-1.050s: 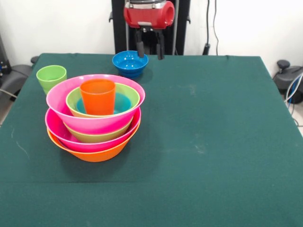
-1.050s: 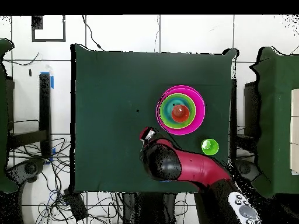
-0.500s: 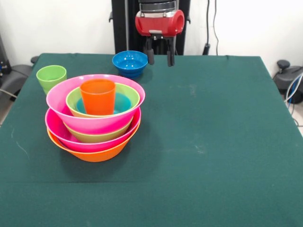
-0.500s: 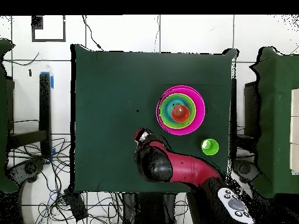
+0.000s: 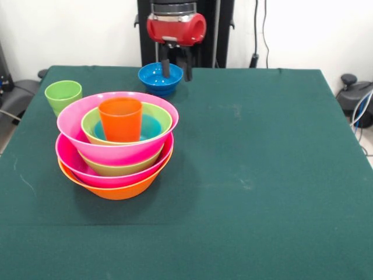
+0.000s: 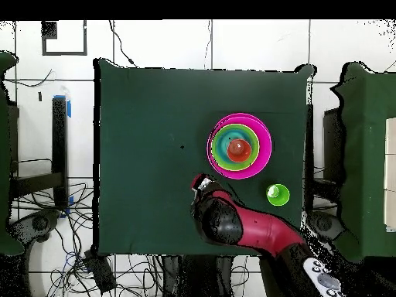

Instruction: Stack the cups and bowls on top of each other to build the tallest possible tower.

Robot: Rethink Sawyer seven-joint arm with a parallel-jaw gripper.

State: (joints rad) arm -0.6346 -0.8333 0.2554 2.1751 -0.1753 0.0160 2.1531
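**Gripper hangs in front of the small blue bowl, tower stands apart**

The gripper [image 5: 176, 69] hangs above the green worktop [image 5: 262, 163], its two dark fingers [image 5: 165, 67] spread with a clear gap and holding nothing. One finger shows in front of the small blue bowl [image 5: 156, 77]; contact cannot be told. The tower [image 5: 116, 146] stands nearer the camera: an orange bowl [image 5: 116, 190] lowest, pink and green bowls nested above, and the orange-red cup [image 5: 120, 119] upright in the top. The light green cup [image 5: 63, 95] stands alone just beside the tower.
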